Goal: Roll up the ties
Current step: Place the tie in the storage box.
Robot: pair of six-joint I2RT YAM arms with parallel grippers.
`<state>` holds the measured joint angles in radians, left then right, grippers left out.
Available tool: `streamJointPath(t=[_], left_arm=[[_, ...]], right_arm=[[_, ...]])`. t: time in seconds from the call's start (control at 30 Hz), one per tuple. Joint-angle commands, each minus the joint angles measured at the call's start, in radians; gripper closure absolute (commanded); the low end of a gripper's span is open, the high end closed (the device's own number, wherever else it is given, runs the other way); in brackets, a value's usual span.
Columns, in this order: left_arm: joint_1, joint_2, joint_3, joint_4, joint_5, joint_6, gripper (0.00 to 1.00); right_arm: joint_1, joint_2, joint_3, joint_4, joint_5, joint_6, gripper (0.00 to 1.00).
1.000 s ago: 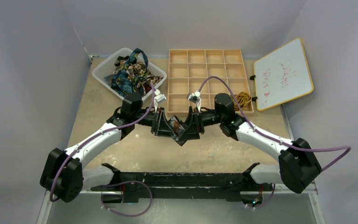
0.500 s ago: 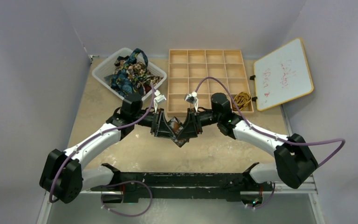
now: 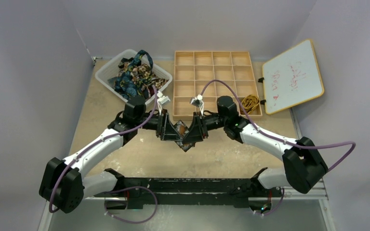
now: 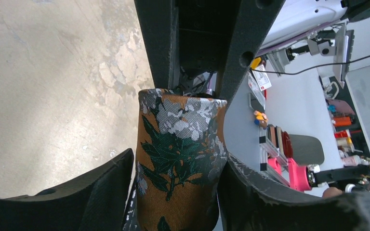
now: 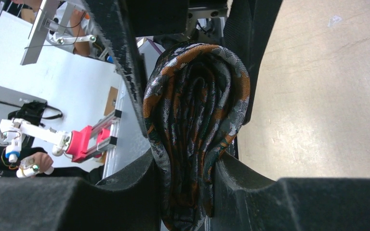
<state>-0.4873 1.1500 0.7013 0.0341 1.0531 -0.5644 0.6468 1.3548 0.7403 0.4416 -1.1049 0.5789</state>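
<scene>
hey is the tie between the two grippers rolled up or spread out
Rolled up: the tie shows coiled layers end-on in the right gripper; the left gripper is letting go of it.

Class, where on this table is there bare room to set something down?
Bare table: in front of the basket; and between the tie and the arm bases. The wooden tray's far cells are empty. Crowded: the centre, where left fingers open around the tie and right fingers pinch it.

My arms (image 3: 96, 147) are white shells with black joints. A purple cable (image 3: 216, 81) arcs behind my right claw (image 3: 189, 137). My fingers (image 4: 101, 192) are matte black and rough-edged.
</scene>
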Motion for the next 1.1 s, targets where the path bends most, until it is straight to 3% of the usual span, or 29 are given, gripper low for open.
streamJointPath(t=[0.0, 0.47, 0.63, 0.7, 0.77, 1.07], left_arm=[[0.003, -0.047, 0.014, 0.051, -0.072, -0.009, 0.38], [0.032, -0.105, -0.036, -0.022, -0.073, 0.008, 0.38], [0.037, -0.122, -0.042, -0.027, -0.110, -0.002, 0.30], [0.043, -0.135, -0.040, -0.030, -0.146, -0.012, 0.19], [0.052, -0.153, -0.033, -0.058, -0.209, -0.022, 0.15], [0.072, -0.249, -0.022, -0.159, -0.432, -0.059, 0.08]], right_arm=[[0.019, 0.004, 0.031, -0.049, 0.027, -0.023, 0.74], [0.001, 0.038, 0.013, -0.011, 0.067, 0.017, 0.76], [-0.001, 0.038, 0.009, 0.006, 0.071, 0.036, 0.75], [-0.002, 0.036, 0.010, 0.000, 0.084, 0.039, 0.75], [-0.008, 0.035, 0.014, -0.023, 0.107, 0.037, 0.76], [-0.080, 0.032, 0.035, -0.131, 0.241, 0.029, 0.77]])
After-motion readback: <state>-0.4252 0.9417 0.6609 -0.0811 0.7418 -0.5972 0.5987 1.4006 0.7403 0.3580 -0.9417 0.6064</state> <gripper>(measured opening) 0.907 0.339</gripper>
